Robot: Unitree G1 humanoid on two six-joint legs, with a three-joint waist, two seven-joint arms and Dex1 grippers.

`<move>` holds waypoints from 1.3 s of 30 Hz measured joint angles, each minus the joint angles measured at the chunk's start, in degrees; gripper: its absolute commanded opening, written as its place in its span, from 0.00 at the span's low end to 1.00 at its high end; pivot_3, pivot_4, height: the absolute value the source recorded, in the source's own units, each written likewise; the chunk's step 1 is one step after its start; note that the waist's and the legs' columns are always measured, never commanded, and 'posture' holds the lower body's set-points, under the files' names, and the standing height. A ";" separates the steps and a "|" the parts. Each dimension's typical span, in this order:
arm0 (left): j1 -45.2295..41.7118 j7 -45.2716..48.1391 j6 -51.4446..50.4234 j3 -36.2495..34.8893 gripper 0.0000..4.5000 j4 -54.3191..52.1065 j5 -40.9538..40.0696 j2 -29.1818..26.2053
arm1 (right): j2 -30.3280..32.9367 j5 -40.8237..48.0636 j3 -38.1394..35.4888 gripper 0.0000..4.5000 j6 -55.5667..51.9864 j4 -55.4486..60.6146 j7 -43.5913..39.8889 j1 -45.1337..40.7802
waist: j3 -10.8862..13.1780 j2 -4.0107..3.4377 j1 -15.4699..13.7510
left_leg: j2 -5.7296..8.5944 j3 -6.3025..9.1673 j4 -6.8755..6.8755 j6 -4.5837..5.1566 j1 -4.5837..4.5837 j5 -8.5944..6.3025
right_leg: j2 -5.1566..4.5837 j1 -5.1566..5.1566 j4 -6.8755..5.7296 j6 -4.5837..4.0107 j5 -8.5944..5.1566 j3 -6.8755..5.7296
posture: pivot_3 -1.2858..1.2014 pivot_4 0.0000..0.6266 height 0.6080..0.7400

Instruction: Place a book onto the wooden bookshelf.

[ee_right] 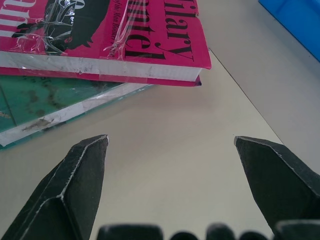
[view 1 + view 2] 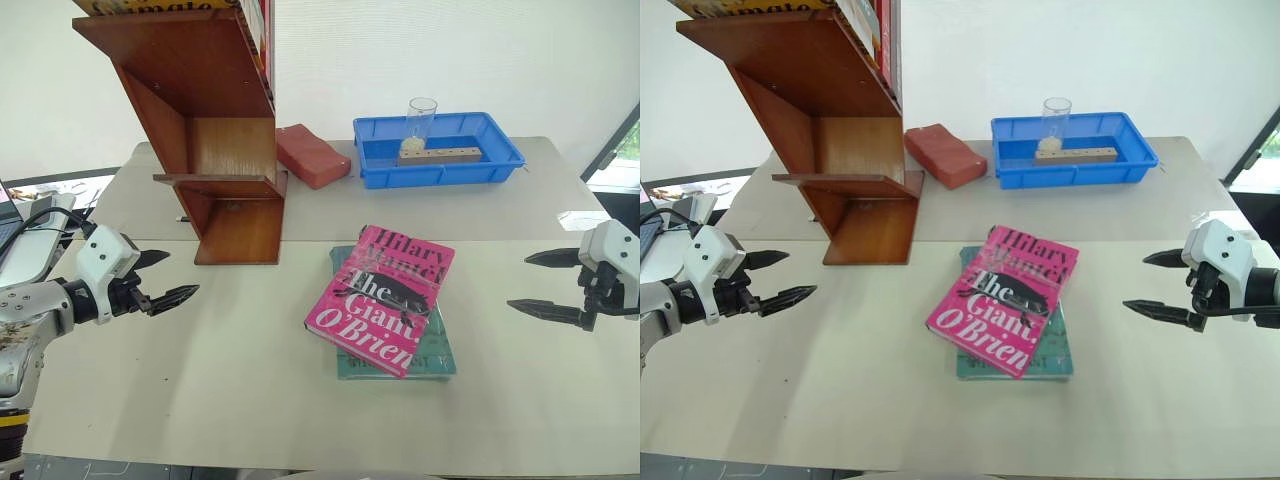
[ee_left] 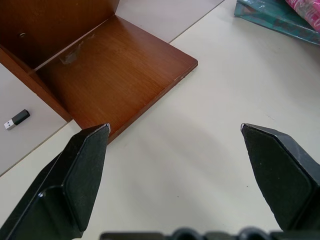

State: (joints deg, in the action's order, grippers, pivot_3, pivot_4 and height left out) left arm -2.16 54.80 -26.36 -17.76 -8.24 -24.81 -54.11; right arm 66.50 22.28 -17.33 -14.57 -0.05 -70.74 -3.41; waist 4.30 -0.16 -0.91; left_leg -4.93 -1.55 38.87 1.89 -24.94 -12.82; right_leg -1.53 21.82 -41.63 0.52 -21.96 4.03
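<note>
The pink book (image 2: 381, 298) lay mid-frame on a teal book (image 2: 436, 352) (bookshelf (image 2: 205, 130) upper left); left hand (image 2: 163, 278) and right hand (image 2: 541, 284) gaped empty.

Pink book (image 2: 382, 298): hardcover, glossy jacket under wrinkled clear plastic wrap, matt paper page edges. Teal book (image 1: 35, 107) beneath: scuffed, worn cover. Wooden bookshelf (image 2: 215, 140): reddish-brown wood, smooth satin varnish. Table (image 2: 250, 400): smooth matt beige surface. Tray (image 2: 438, 150), far right: glossy blue plastic. Cup (image 2: 421, 118) in tray: clear, glass-like. Block (image 2: 312, 155) beside shelf: rough, matt red. Gripper fingers (image 3: 85, 175): matt black plastic.
</note>
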 measured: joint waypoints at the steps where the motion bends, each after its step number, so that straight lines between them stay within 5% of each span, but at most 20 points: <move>1: 0.00 0.00 0.00 0.00 1.00 0.00 0.00 0.00 | 0.00 -0.04 0.00 0.99 0.00 0.00 0.00 0.00 | 0.00 0.00 0.00 | 0.00 0.00 0.00 0.00 0.00 0.00 | 0.00 0.00 0.00 0.00 0.00 0.00 | 0.52 0.24 0.22; 16: -3.32 7.47 -6.77 1.04 1.00 0.22 -4.52 -1.87 | -2.13 -4.88 1.06 0.99 -0.73 -0.27 7.19 -3.10 | 0.00 0.00 -0.23 | 0.01 -0.02 0.02 0.00 0.00 0.00 | -0.01 0.01 0.00 0.00 0.00 -0.01 | 0.52 0.24 0.22; 22: -15.02 9.10 -14.01 9.52 1.00 1.36 -8.97 4.83 | -4.41 -5.34 1.21 0.59 -2.92 6.77 9.78 -0.71 | -0.01 -0.03 -0.49 | 0.03 0.04 0.10 0.00 0.00 0.01 | 0.05 -0.34 0.02 0.02 0.01 0.02 | 0.52 0.24 0.22; 29: -28.17 10.40 -18.90 18.30 1.00 16.29 -8.69 15.69 | -7.53 -11.94 6.87 0.04 -3.04 9.01 15.64 0.40 | 0.01 0.02 -0.36 | 0.07 0.11 0.09 0.00 0.20 0.02 | 0.09 -0.77 0.11 0.02 0.01 0.01 | 0.52 0.24 0.22; 39: -38.17 7.28 -28.30 21.21 1.00 36.66 -8.67 31.76 | -14.56 -18.76 15.25 0.00 -2.31 7.99 21.32 -4.60 | 0.01 0.01 0.45 | 0.09 0.23 0.01 0.00 0.29 0.03 | 0.17 -0.98 0.32 0.05 0.03 0.05 | 0.52 0.24 0.22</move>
State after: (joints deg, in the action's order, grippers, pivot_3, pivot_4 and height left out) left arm -40.33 62.08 -54.66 3.46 28.42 -33.48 -22.34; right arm 51.94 3.53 -2.07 -16.88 7.94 -49.42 -8.01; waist 4.31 -0.15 -0.46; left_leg -4.85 -1.32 38.88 1.90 -24.65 -12.79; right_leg -1.35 20.84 -41.31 0.57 -21.93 4.09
